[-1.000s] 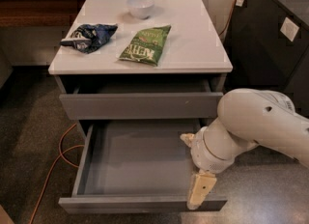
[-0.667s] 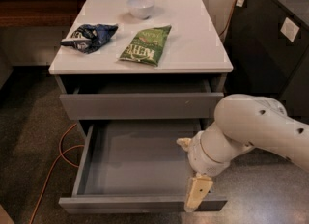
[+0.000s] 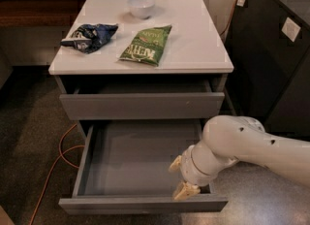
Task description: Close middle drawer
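- while the middle drawer (image 3: 131,158) stands pulled far out of the cabinet toward the camera, its flat grey front runs left to right along the bottom of the view.
- its long axis lies across the view, parallel to the cabinet's front edge, and its wide grey box opens upward with its plain floor showing.
- the gripper (image 3: 180,177) hangs over the drawer's right front corner, just behind the front panel, at the end of a thick white arm (image 3: 252,144) that comes in from the right.
- its two tan fingers (image 3: 186,190) are spread apart, with nothing seen between them (whether either tip touches the drawer cannot be told).
- the top drawer (image 3: 140,105) sits above, slightly out from the cabinet body.
- the white top (image 3: 198,49) carries a small white bowl (image 3: 141,6) at the back, a crumpled blue bag (image 3: 89,36) at the left and a green chip bag (image 3: 147,44) near the middle, all apart from one another.
- the floor (image 3: 29,127) is dark and speckled, and an orange cable (image 3: 59,156) loops over it left of the open drawer.
- a dark cabinet (image 3: 271,59) with a white label (image 3: 290,29) stands just right of the white-topped one.
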Controlling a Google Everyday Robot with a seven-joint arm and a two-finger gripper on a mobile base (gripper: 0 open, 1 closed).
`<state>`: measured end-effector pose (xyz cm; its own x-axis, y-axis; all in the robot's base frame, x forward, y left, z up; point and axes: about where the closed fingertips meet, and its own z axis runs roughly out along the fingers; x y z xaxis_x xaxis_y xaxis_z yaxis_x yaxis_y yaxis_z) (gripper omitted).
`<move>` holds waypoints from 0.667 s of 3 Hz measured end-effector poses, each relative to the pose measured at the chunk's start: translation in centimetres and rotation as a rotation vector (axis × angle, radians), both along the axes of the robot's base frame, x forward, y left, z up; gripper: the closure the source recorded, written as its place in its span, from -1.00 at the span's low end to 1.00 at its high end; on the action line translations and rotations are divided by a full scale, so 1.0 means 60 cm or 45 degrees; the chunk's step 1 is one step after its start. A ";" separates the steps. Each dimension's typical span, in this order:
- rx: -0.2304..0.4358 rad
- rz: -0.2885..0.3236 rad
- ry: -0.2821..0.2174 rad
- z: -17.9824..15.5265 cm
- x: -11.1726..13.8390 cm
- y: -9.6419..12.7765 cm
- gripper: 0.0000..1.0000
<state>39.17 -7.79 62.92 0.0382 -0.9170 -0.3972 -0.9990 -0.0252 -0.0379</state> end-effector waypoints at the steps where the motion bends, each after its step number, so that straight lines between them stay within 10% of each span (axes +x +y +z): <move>1: 0.026 0.032 0.002 -0.053 -0.001 0.006 0.27; 2: 0.024 0.091 0.020 -0.105 -0.011 0.020 0.72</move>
